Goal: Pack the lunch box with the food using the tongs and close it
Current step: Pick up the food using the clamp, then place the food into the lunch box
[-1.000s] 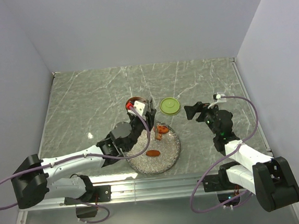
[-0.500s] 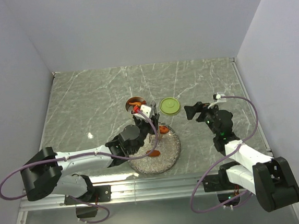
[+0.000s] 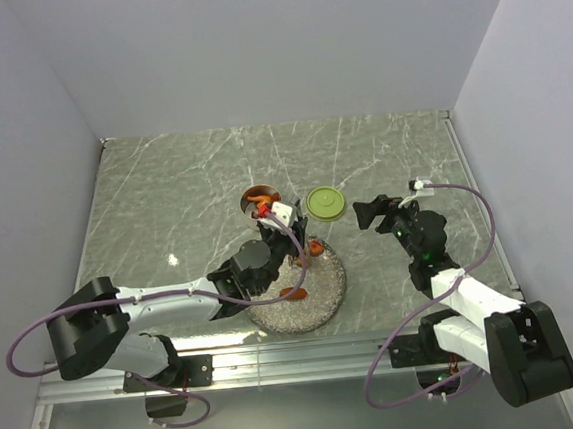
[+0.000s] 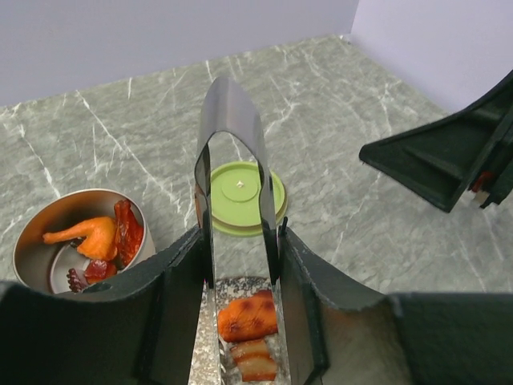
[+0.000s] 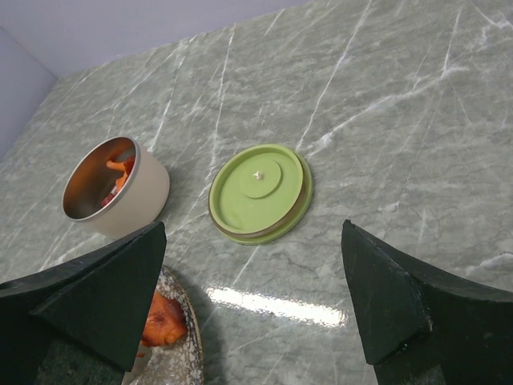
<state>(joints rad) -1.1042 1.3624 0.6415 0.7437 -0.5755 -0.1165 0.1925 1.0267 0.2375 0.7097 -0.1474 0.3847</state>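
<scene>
My left gripper [image 3: 274, 241] [image 4: 240, 249] is shut on the tongs [image 4: 232, 184], whose joined end sticks up and whose tips point down at the speckled plate [image 3: 319, 297]. An orange food chunk [image 4: 247, 317] [image 3: 314, 247] lies on the plate between the two tong arms, with a second piece [image 4: 255, 358] just below it. The steel lunch box [image 3: 259, 196] [image 4: 48, 241] [image 5: 136, 196] holds several orange and dark pieces. Its green lid [image 3: 326, 203] [image 4: 240, 195] [image 5: 259, 192] lies flat on the table beside it. Over the table to the lid's right, my right gripper [image 3: 371, 210] [image 5: 253, 265] hovers open and empty.
Another orange piece [image 3: 293, 293] lies near the plate's middle. The plate's rim [image 5: 180, 353] shows at the lower left of the right wrist view. Grey marble table [image 3: 164, 195] is walled at the back and both sides.
My left gripper has come down a little at the plate's far edge, tongs still held. The box with its food now shows. The right arm has not moved.
</scene>
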